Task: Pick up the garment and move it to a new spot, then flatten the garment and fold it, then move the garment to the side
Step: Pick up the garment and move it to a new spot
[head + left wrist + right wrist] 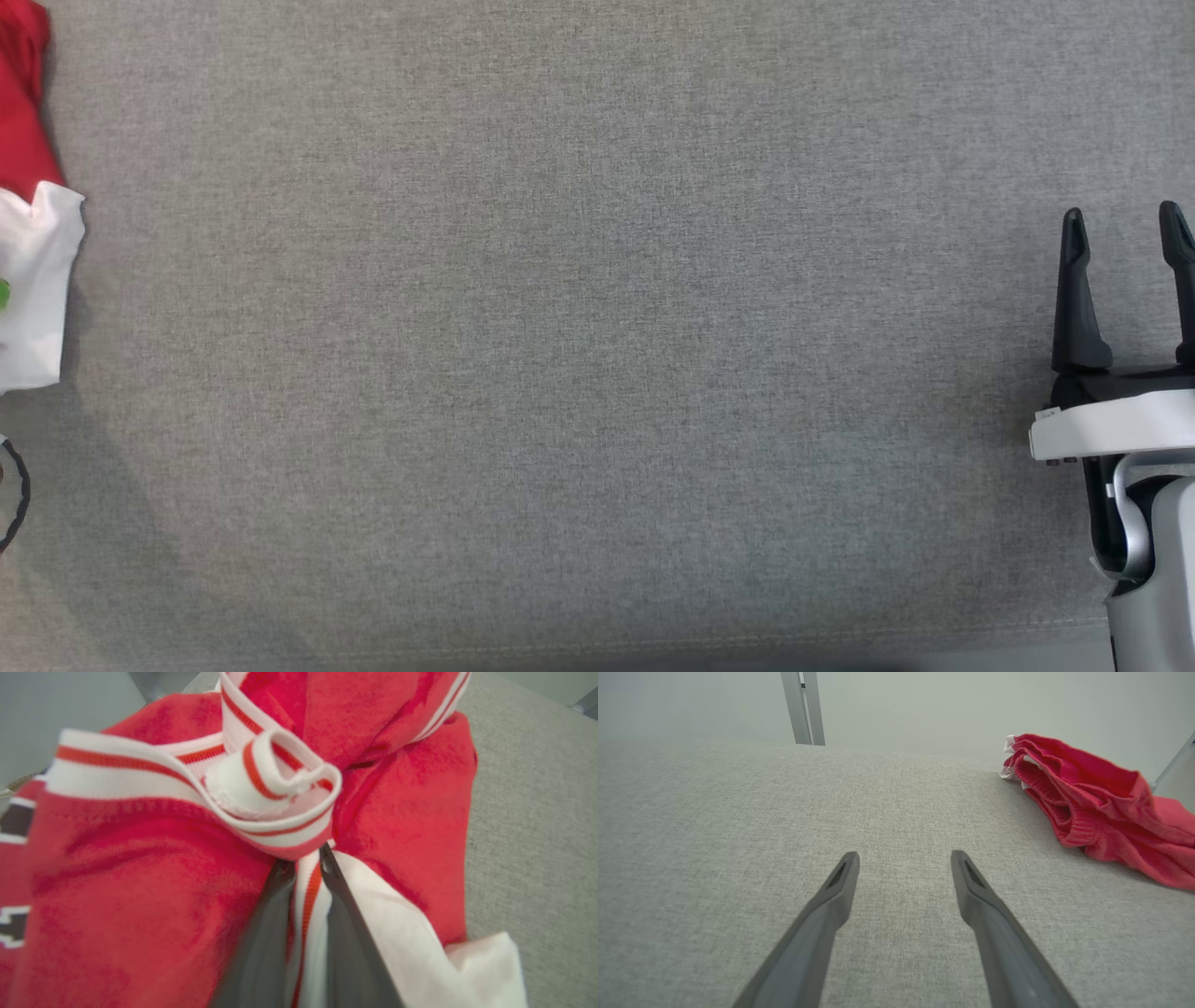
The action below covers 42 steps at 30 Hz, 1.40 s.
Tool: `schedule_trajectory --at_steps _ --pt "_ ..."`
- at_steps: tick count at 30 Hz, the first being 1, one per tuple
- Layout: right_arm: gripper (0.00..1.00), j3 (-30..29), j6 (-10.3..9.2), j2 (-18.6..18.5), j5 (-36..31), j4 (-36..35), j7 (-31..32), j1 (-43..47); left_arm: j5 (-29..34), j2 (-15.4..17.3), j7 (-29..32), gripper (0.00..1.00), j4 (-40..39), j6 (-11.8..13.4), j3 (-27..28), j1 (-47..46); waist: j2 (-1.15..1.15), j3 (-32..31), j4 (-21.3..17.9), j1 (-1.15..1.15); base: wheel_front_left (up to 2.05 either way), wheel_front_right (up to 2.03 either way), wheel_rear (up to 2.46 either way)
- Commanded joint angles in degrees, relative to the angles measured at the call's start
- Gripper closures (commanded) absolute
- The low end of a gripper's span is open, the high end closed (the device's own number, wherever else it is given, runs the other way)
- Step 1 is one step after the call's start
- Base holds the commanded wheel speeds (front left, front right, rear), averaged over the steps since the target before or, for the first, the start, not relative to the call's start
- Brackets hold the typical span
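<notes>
Pinching striped trim (306, 900) of red garment (140, 891) in left gripper (306, 858), right gripper (905, 856) spread empty; next, lift and relocate.

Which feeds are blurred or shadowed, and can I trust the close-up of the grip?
Left wrist view: smeared up close, left gripper blurred, yet plainly pinching a striped band of the red-and-white knit garment. Head view: sharp, flat light, faint shadow on the grey woven surface beside the garment. Right wrist view: sharp, even light, open right gripper soft near the lens.

No writing on the red garment (140, 905) or elsewhere is legible.
</notes>
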Motion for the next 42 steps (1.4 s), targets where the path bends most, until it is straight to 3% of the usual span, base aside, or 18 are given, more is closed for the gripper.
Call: schedule_trajectory --at_steps 1,13,22,31,42 --pt "0.0 0.1 -0.06 0.2 0.2 0.6 -0.5 -0.7 -0.6 0.7 -1.4 1.0 0.5 -0.2 -0.4 0.7 0.0 -0.7 -0.4 -0.01 0.0 0.0 0.0" --pt "0.0 1.9 -0.06 2.6 1.8 7.4 -2.9 -0.3 2.5 4.1 -16.3 1.0 -3.0 -0.2 -5.0 -3.8 0.0 -11.2 -2.0 -0.01 0.0 0.0 0.0" --pt "0.0 2.2 -0.06 4.5 3.4 10.5 -3.4 1.9 6.4 4.3 -18.9 1.0 -11.9 -0.2 -9.8 -9.6 0.0 -18.2 -6.3 -0.01 0.0 0.0 0.0" --pt "0.0 2.9 -0.06 5.8 5.4 10.8 -3.3 3.6 8.5 0.2 -13.4 1.0 -25.0 1.0 -14.5 -15.0 0.0 -20.5 -14.2 -0.01 0.0 0.0 0.0" --pt "0.0 5.8 -0.05 5.9 10.4 12.3 -3.4 3.4 7.6 -8.6 -8.1 1.0 -34.3 1.4 -21.2 -12.0 0.0 -20.4 -21.5 -0.01 0.0 0.0 0.0"
